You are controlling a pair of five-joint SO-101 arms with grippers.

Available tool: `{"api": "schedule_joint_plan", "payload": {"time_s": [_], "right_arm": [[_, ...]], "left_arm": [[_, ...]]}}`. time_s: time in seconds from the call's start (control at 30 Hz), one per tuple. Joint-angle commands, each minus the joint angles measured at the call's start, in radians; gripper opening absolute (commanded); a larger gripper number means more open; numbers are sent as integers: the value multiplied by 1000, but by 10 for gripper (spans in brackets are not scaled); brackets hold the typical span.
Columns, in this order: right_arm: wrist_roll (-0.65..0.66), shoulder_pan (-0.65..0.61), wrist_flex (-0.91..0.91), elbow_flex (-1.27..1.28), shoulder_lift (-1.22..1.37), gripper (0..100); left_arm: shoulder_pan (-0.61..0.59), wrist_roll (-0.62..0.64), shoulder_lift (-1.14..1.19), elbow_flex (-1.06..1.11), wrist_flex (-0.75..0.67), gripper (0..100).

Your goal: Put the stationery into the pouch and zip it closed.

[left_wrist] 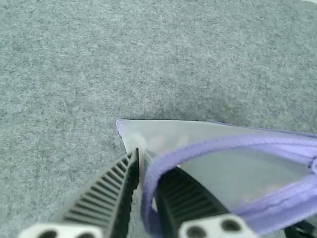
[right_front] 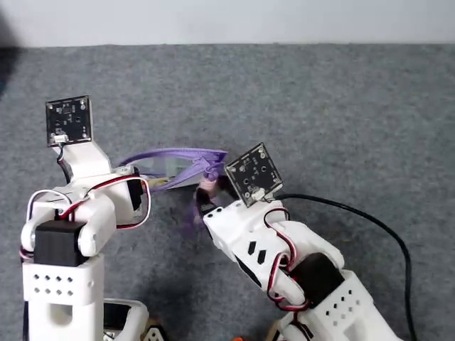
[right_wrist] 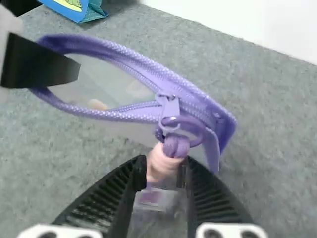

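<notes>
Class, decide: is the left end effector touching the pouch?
Touching. The left wrist view shows the left end effector closed on the pouch corner.

One pouch (right_front: pixel 174 165), one zipper pull (right_wrist: pixel 171 119), one pink charm (right_wrist: pixel 156 171), one black cable (right_front: pixel 370 224), and two claws: the left claw (left_wrist: pixel 141 159), the right claw (right_wrist: pixel 163 163).

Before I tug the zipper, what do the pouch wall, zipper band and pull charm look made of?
The pouch wall looks like soft frosted plastic, likely vinyl: contents show faintly through it. The zipper band is matte purple woven fabric, its weave visible. The pull charm is pink and purple; what it is made of, I cannot tell.
</notes>
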Motion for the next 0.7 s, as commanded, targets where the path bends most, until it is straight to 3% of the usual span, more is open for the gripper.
{"api": "schedule_joint_plan", "payload": {"time_s": [0.0,0.2,0.43,0.63,0.67], "right_arm": [[26,48,-65,9,-8,117],[26,85,-70,14,-8,181],[26,87,-70,14,-8,180],[26,88,-79,8,-12,3],[26,88,-77,8,-15,9]], "left_arm": [[0,-5,-8,-7,-12,12],[0,-5,-8,-7,-12,12],[0,-5,-8,-7,-12,12],[0,-5,-8,-7,-12,12],[0,-5,-8,-7,-12,12]]}}
